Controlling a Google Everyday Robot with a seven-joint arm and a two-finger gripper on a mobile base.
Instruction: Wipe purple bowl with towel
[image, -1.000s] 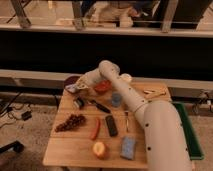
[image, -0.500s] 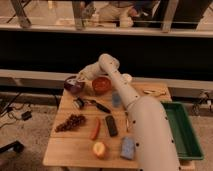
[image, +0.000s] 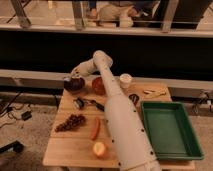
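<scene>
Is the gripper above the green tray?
No, the gripper is over the purple bowl, at the opposite end of the table from the green tray.

The robot's white arm (image: 117, 117) is stretching across the wooden table (image: 65, 146) to its far left corner, where the gripper (image: 70, 78) is hanging over the purple bowl (image: 74, 86) (a red bowl (image: 98, 86) is sitting just beside it). A green tray (image: 167, 131) is lying at the right.

My gripper (image: 70, 77) is right over the glossy bowl (image: 75, 87). Table (image: 67, 146) under it is matt wood; tray (image: 168, 133) well off to the side looks smooth plastic.
</scene>
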